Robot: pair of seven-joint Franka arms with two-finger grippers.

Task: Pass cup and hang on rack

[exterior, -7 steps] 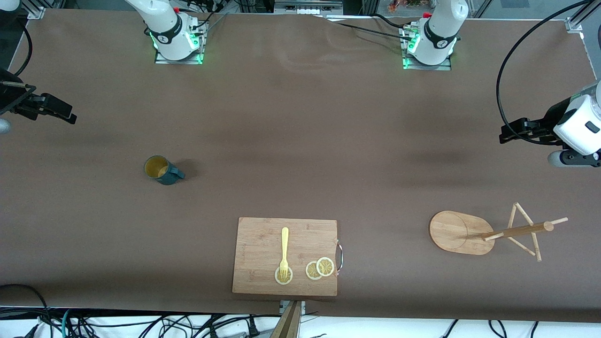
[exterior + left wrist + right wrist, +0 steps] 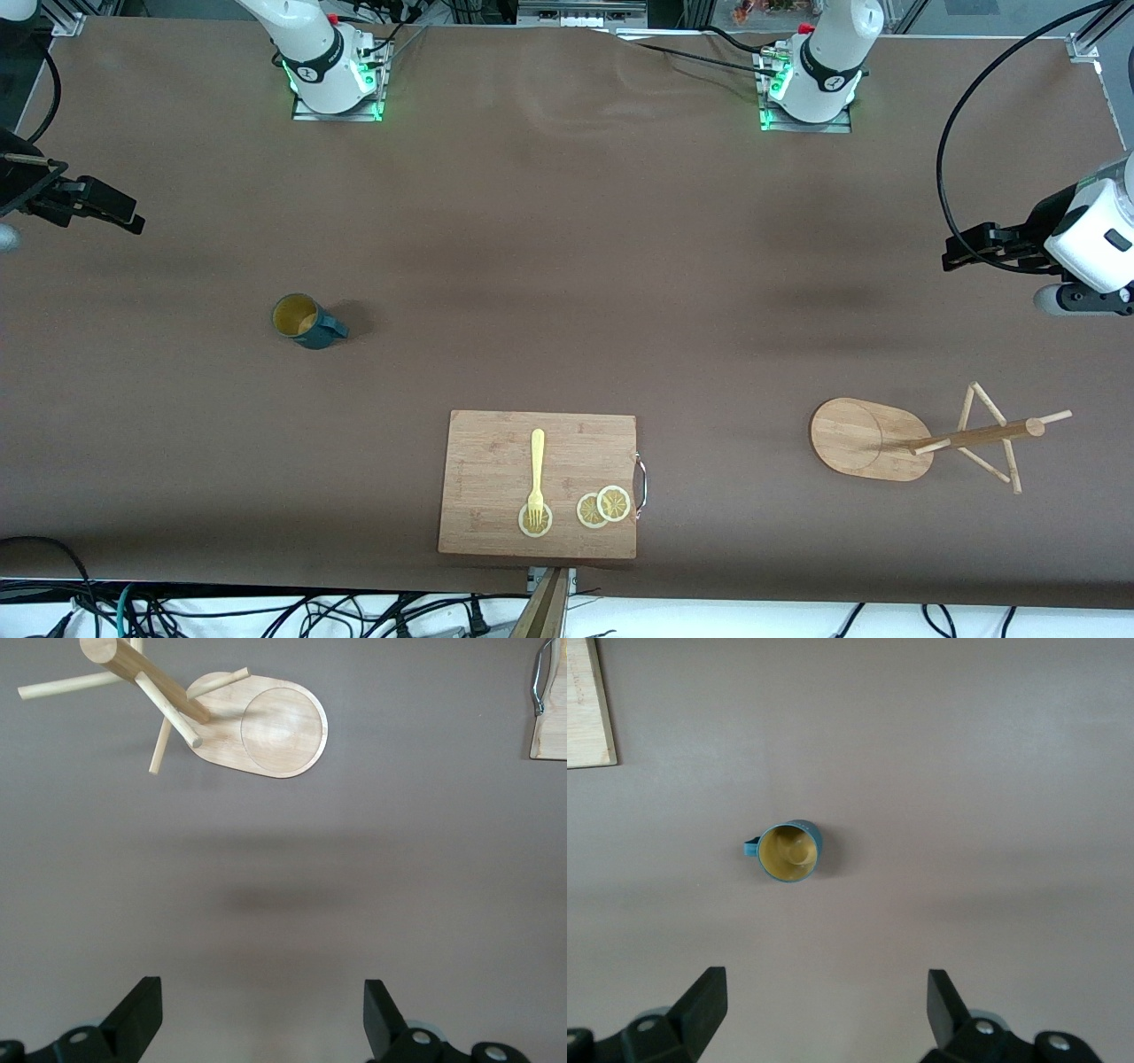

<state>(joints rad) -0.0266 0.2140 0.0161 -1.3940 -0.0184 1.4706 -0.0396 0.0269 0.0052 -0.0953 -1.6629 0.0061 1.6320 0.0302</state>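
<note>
The dark teal cup [image 2: 306, 322] stands upright on the table toward the right arm's end, its yellowish inside showing; it also shows in the right wrist view [image 2: 790, 851]. The wooden rack [image 2: 921, 436] stands toward the left arm's end, with an oval base, pole and thin pegs; it shows in the left wrist view [image 2: 257, 722] too. My right gripper [image 2: 111, 211] is open and empty, up in the air at the right arm's end of the table, apart from the cup. My left gripper [image 2: 966, 250] is open and empty, up in the air at the left arm's end, apart from the rack.
A bamboo cutting board [image 2: 496, 452] lies near the table's front edge between cup and rack, bearing a yellow fork [image 2: 536, 474] and lemon slices [image 2: 604, 507]. Its corner shows in both wrist views. The brown table [image 2: 567, 266] lies bare in the middle.
The right gripper has not moved in the front view. Cup, rack and left arm have not moved.
</note>
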